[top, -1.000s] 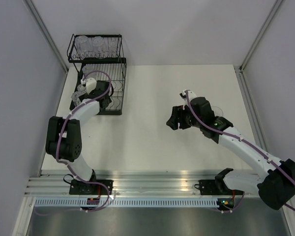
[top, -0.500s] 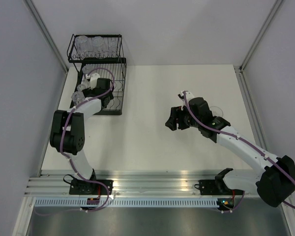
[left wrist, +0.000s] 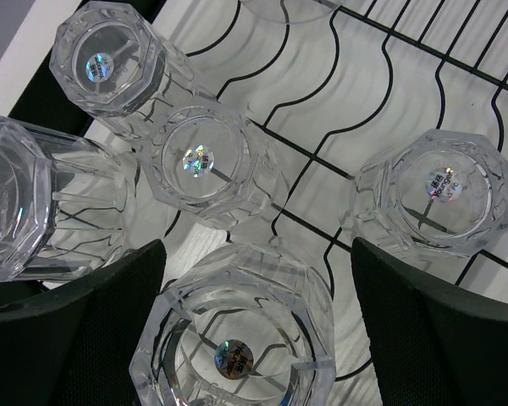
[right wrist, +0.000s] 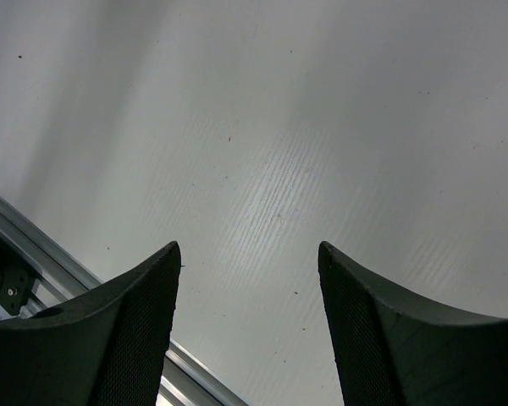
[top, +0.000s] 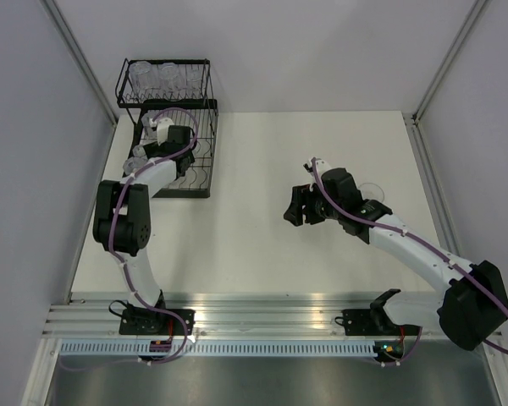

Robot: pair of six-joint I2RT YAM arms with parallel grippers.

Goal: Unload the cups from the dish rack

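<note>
The right gripper (top: pixel 298 205) hangs over the middle of the tabletop (top: pixel 262 152), right of centre. Its jaws stand apart with nothing between them; its wrist camera shows only bare white surface and a strip of the metal rail (right wrist: pixel 34 245) at the near edge.

The left arm reaches to the far left corner, where the dish rack (top: pixel 195 191) stands. The left gripper (left wrist: pixel 256 244) is down in the lower tier, jaws released and straddling one clear cup (left wrist: pixel 233 338). A gap shows on the right side of the cup (the left finger (left wrist: pixel 93 330) overlaps the cup's edge, so contact there cannot be told).

Just beyond, four more cups (left wrist: pixel 207 165) sit close together on the curved wires, each with a faceted end and a small shiny sticker facing the camera.

Farthest back, the upper tier holds another row of cups (top: pixel 161 80).
</note>
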